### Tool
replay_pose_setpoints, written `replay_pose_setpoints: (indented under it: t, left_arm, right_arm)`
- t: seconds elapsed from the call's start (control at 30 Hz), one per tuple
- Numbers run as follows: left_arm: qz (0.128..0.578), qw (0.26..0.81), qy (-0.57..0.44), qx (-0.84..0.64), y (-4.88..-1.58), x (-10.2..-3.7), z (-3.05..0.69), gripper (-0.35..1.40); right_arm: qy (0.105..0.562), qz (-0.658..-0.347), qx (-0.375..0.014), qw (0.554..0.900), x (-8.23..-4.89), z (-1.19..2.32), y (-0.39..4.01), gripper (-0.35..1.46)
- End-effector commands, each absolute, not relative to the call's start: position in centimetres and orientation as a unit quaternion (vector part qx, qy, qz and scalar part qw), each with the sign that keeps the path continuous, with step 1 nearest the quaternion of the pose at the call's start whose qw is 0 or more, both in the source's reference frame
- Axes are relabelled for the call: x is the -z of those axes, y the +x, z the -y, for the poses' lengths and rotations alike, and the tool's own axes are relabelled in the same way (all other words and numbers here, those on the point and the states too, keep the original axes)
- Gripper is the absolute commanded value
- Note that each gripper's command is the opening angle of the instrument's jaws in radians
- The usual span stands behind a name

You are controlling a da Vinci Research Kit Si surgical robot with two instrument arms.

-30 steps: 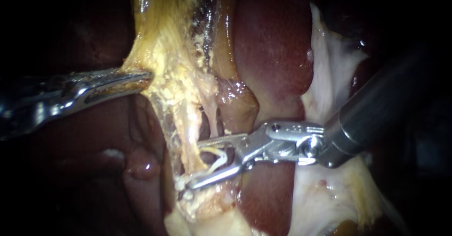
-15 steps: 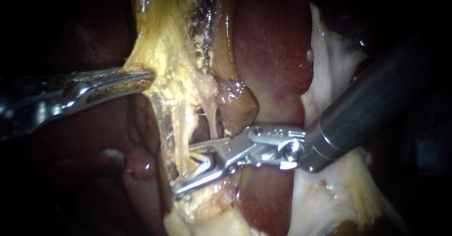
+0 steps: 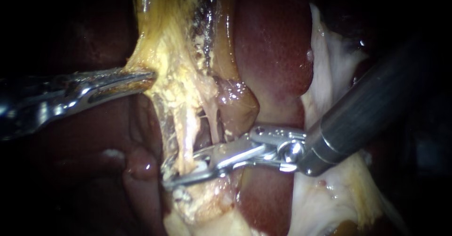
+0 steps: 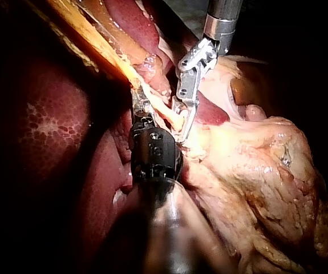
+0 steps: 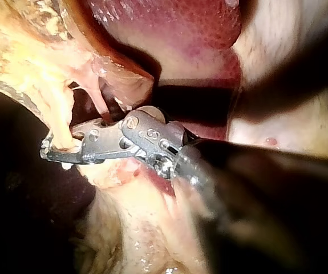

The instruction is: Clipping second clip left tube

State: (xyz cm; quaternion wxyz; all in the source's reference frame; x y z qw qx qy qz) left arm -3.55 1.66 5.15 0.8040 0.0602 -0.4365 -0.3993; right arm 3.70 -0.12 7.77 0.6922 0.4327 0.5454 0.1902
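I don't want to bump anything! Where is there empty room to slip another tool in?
Bare: the dark red liver surface below the silver left instrument, and the smooth red liver lobe above the silver right instrument. Crowded: where its jaws clamp the thin pale tube beside the yellow fatty tissue.

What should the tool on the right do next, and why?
Probably the right instrument should gently open its jaws and back off. They are shut on the left tube, so the squeeze looks finished, while the left instrument holds the yellow tissue taut.
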Motion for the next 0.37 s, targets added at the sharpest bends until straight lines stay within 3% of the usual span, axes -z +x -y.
replay_pose_setpoints:
  t: [0.03, 0.37]
  left_arm:
    - [0.437, 0.804, 0.06, 0.399, -3.55, -5.15, -1.66, -0.35]
    - [0.437, 0.804, 0.06, 0.399, -3.55, -5.15, -1.66, -0.35]
  right_arm:
    - [0.432, -0.546, -0.19, 0.692, -7.79, 0.13, 3.7, -0.35]
    - [0.431, -0.545, -0.19, 0.694, -7.79, 0.14, 3.69, -0.35]
